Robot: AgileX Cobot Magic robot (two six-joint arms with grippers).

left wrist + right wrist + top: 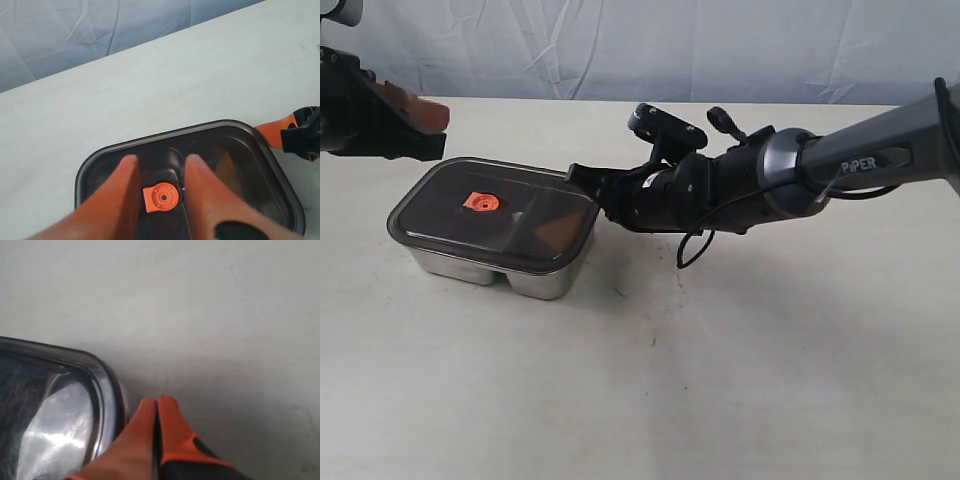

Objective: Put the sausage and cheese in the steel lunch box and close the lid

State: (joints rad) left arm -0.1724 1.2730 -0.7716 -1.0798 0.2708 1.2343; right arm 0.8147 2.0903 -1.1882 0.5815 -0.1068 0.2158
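The steel lunch box (535,280) stands on the table with the dark lid (520,215) lying on top, its orange valve (480,201) near the middle. A dim yellowish patch under the lid looks like the cheese (558,232). The sausage is hidden. My left gripper (160,160) hovers above the lid (240,150), open, with the valve (162,197) showing between its fingers and nothing held. My right gripper (157,400) is shut and empty, its tips against the lid's corner (107,385) at the box's right end (582,180).
The box sits on a pale tabletop (720,380) with a wrinkled white backdrop (670,40) behind it. The right arm (800,170) stretches low across the table from the right. The left arm (370,115) is at the upper left.
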